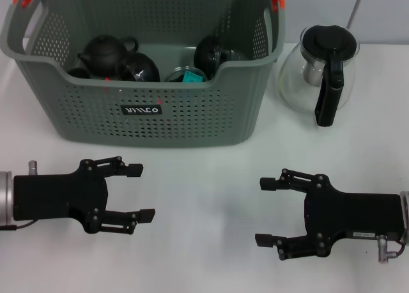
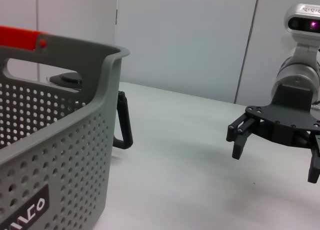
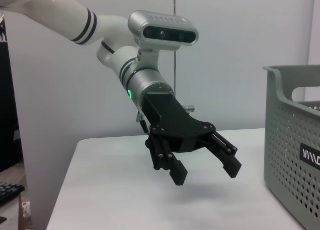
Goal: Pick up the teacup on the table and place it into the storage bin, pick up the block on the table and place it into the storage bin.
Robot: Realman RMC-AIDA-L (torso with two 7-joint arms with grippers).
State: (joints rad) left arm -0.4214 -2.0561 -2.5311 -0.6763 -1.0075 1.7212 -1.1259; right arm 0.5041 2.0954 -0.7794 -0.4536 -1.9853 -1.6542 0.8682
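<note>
The grey perforated storage bin with orange-tipped handles stands at the back of the white table. Inside it lie a black teapot, black teacups and a teal block. My left gripper is open and empty, low over the table in front of the bin's left half. My right gripper is open and empty in front of the bin's right corner. The left wrist view shows the bin and the right gripper. The right wrist view shows the left gripper and the bin's wall.
A glass pot with a black lid and handle stands right of the bin. Its handle shows past the bin's corner in the left wrist view. The white table lies between the two grippers.
</note>
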